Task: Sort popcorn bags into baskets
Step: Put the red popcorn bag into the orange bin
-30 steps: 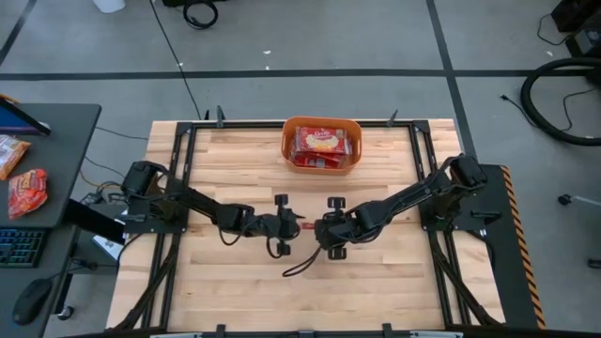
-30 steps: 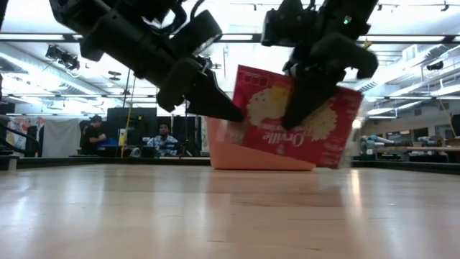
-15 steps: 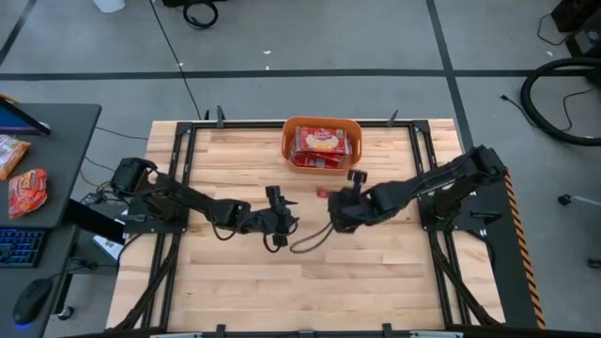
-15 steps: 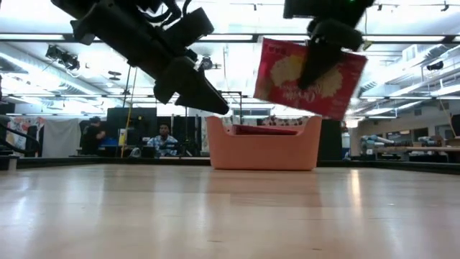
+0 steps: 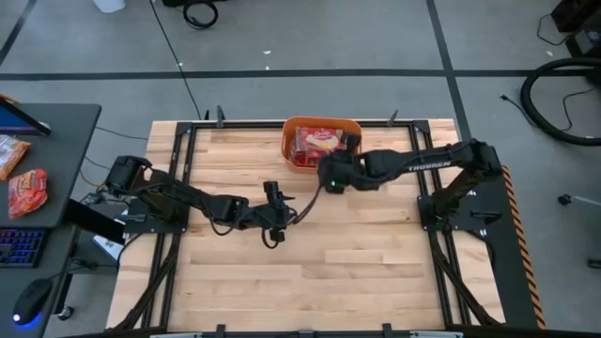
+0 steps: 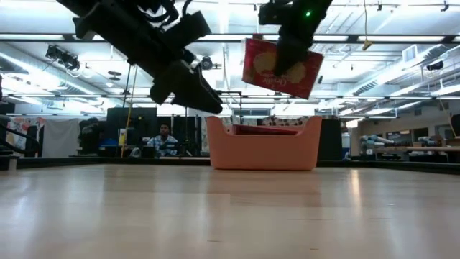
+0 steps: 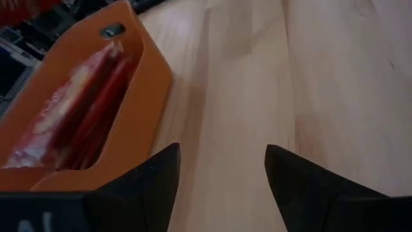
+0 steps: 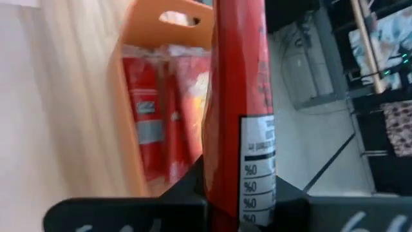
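One popcorn bag (image 6: 280, 70), red with a cream panel, hangs in my right gripper (image 6: 290, 52) just on the near side of the orange basket (image 5: 322, 167). In the right wrist view this bag (image 8: 237, 77) shows edge-on. Several more red bags (image 5: 319, 143) lie inside the basket (image 6: 262, 147), stacked against one another (image 7: 77, 116). My left gripper (image 7: 222, 174) is open and holds nothing. It hovers over the table's middle (image 5: 280, 213), left of and nearer than the basket. My right gripper pinches the popcorn bag between its two fingers, one on each flat face (image 8: 257, 177). The fingers (image 6: 293, 43) come from above onto the bag's upper part. The bag is lifted clear and hangs tilted below them, higher than the basket's rim.
A dark cable (image 5: 302, 201) loops between the two grippers above the table. A grey side table (image 5: 42, 178) at the left holds snack packets, a keyboard and a mouse. People (image 6: 165, 134) sit in the room behind. Bare wood (image 5: 310, 282) fills the table's near half.
My right gripper has carried the popcorn bag up from just above the table's middle, toward the far edge, until it hangs by the basket above rim height. My left gripper, which stood at the bag's edge, has barely moved and is apart from it.
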Motion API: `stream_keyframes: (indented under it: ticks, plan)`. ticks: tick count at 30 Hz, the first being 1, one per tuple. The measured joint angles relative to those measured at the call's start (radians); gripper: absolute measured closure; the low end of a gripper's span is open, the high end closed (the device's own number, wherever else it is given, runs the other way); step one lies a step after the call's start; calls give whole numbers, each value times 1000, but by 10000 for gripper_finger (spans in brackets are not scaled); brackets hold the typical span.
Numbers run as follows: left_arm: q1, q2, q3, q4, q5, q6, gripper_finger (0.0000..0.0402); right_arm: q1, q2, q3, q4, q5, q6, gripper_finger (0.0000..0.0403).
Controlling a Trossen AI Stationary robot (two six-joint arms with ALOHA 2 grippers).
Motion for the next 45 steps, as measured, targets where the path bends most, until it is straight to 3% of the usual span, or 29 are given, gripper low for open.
stream_keyframes:
  ticks: [4, 10, 24, 28, 35, 40, 45]
  plan:
    - [0, -30, -10, 4, 0, 20, 170, -70, 0, 0, 120, -15, -134, 372]
    - [5, -131, -122, 114, 28, 52, 170, -173, 20, 0, 247, -91, -297, 372]
    - [10, -415, -337, 167, 122, 37, 170, -304, 280, -15, 471, -99, -561, 370]
    - [16, -507, -415, 217, 143, 19, 170, -339, 320, -14, 467, -137, -579, 356]
    - [16, -645, -503, 228, 154, -31, 170, -331, 337, -12, 421, -139, -539, 289]
    - [15, -715, -538, 204, 147, -68, 170, -293, 296, -15, 378, -106, -475, 248]
    - [14, -745, -555, 196, 144, -93, 170, -243, 213, -15, 324, -111, -428, 233]
